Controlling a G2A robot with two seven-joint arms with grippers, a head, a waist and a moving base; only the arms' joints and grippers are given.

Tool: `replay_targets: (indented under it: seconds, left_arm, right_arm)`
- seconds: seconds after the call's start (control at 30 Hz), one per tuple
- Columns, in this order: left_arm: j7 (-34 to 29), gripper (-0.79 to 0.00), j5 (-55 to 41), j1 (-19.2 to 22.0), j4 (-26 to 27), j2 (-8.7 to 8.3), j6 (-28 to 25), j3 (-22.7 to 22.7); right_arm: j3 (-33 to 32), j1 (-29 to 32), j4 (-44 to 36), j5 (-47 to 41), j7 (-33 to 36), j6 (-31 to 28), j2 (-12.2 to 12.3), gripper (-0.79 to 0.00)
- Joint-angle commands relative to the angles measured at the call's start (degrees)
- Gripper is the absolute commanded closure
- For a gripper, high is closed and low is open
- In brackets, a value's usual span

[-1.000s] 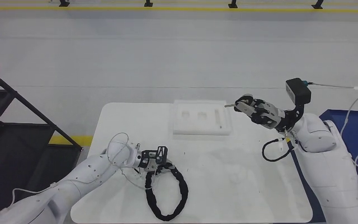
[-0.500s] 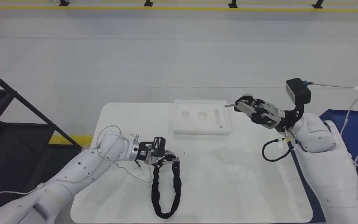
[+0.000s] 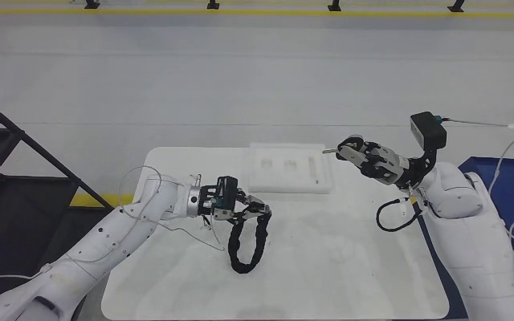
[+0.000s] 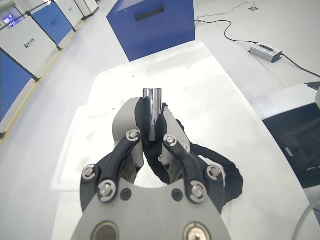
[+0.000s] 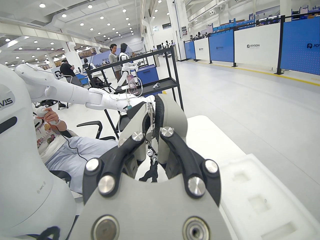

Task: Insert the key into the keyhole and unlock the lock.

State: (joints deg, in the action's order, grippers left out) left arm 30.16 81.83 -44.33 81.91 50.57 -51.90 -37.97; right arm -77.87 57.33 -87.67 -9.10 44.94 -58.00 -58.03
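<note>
- The table (image 3: 345, 265) has a broad bare stretch along its near side and across its right half, with rounded corners and nothing close to the near edge.
- The lock (image 3: 245, 250), a black sleeved loop with a chrome barrel (image 4: 152, 106), sits left of centre, well in from every edge. The loop droops back toward the robot's side. I cannot tell whether its low end touches the tabletop.
- The left gripper (image 3: 250, 210) is clamped on the lock, its fingers (image 4: 127, 116) pressed against the black sleeve on either side of the barrel. The barrel's end sticks out past the fingertips toward the table's right side.
- Open tabletop separates the lock from the right arm.
- A white foam tray (image 3: 289, 170) with shallow pockets lies at the far edge, near the middle, just beyond the left gripper.
- The right gripper (image 3: 347, 149) hangs above the tray's right end, near the far edge, closed on the key (image 3: 330, 150). The key's tip points left over the tray, well apart from the lock.
- A black rack (image 3: 48, 172) stands off the table's left side, and a blue cabinet (image 4: 155, 18) stands off its right.
- Beyond the far edge, the pale floor runs open to a yellow line (image 3: 265, 12).
</note>
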Motion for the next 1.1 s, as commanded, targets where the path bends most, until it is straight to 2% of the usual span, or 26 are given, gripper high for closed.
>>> replay_targets:
  seconds: [0.0, 0.17, 0.4, 0.83, 1.07]
  left_arm:
    - [-0.39, 0.000, -0.75, -0.08, 1.20, 0.08, 0.70, -0.67]
    - [-1.61, 0.000, -2.90, -0.21, 4.31, 0.40, 2.79, -2.46]
    - [-3.04, 0.000, -5.28, -0.51, 7.05, 1.28, 5.28, -3.50]
    - [-4.81, 0.000, -7.23, 0.92, 6.06, 4.58, 9.76, -1.55]
    - [-4.76, 0.000, -7.23, 0.91, 5.97, 4.65, 9.87, -1.53]
  right_arm:
    - [0.00, 0.00, 0.00, 0.00, 0.00, 0.00, 0.00, 0.000]
    - [0.02, 0.11, -0.11, 0.12, -0.18, 0.29, -0.01, 0.000]
    - [0.17, 1.76, -2.45, 4.88, -2.35, 4.89, 0.10, 0.000]
    - [2.78, 0.84, -1.06, 8.65, 0.05, 13.50, 0.36, 0.000]
    - [2.89, 0.71, -1.27, 9.75, -0.19, 14.80, 0.43, 0.000]
